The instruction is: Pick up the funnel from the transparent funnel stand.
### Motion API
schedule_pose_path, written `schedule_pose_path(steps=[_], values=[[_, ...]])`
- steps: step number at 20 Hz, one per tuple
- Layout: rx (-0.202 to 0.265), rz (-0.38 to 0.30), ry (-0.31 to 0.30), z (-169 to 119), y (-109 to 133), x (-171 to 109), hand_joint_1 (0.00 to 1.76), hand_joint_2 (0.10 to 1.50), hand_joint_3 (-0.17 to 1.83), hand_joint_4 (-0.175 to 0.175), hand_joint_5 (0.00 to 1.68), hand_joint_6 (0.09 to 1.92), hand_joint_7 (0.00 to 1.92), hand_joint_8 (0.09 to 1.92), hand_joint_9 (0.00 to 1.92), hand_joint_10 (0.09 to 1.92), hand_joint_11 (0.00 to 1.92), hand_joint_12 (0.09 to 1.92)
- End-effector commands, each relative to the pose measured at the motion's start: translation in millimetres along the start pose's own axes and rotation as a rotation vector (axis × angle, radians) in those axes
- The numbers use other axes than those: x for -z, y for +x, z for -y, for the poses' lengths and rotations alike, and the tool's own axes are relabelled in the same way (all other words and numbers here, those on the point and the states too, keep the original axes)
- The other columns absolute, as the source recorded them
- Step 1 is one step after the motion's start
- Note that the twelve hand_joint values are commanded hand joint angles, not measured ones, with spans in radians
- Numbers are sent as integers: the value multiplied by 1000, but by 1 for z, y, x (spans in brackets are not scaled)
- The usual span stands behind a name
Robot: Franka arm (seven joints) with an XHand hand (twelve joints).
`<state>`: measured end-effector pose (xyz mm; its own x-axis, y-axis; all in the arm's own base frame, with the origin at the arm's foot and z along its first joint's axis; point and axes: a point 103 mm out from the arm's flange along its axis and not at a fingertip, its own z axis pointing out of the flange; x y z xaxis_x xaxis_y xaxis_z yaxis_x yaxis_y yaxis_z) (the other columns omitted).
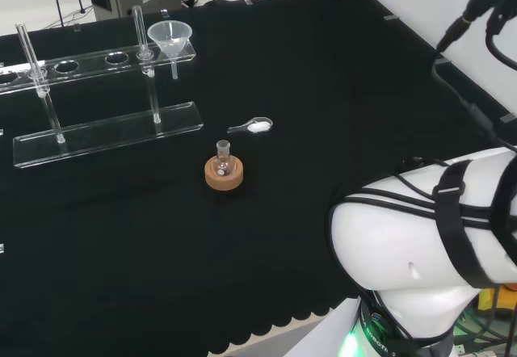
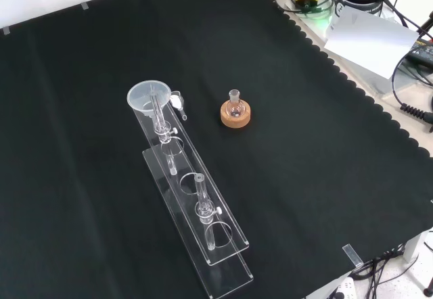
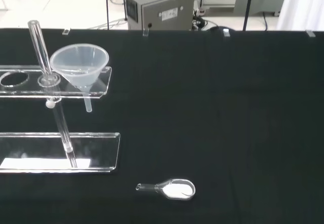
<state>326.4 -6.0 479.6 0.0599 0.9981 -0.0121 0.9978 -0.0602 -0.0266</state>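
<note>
A clear funnel (image 1: 170,39) sits in the end hole of the transparent funnel stand (image 1: 105,135), its stem hanging down through the upper shelf. In the front view the funnel (image 2: 147,98) is at the stand's far end, and the stand (image 2: 203,245) runs toward the camera. The wrist view has the funnel (image 3: 80,67) seated in the stand's shelf (image 3: 104,87) beside an upright clear rod (image 3: 40,51). Nothing touches the funnel.
A small round flask (image 1: 224,158) rests on a cork ring (image 1: 224,176) in the middle of the cloth; the same flask (image 2: 235,106) is right of the stand in the front view. A clear spoon with white powder (image 1: 254,127) lies nearby. The arm's white link (image 1: 428,228) stands at right.
</note>
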Motion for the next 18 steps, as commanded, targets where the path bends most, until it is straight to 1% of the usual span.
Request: schedule_pose_path(steps=[1, 5, 9, 15, 18], values=[[-7, -4, 22, -34, -8, -18, 0, 1203, 399, 7, 248, 87, 18, 548, 207, 640, 109, 1362], [-10, 5, 34, -57, -9, -33, 0, 1204, 395, 7, 248, 87, 18, 546, 209, 640, 109, 1362], [4, 8, 58, -92, -9, -50, 0, 1202, 389, 6, 248, 87, 21, 547, 212, 641, 111, 1364], [31, -45, 93, -146, -11, -79, 2, 1204, 374, 2, 251, 87, 26, 546, 214, 642, 106, 1371], [42, -55, 111, -169, -10, -90, 3, 1206, 368, 2, 251, 87, 27, 545, 214, 642, 103, 1373]])
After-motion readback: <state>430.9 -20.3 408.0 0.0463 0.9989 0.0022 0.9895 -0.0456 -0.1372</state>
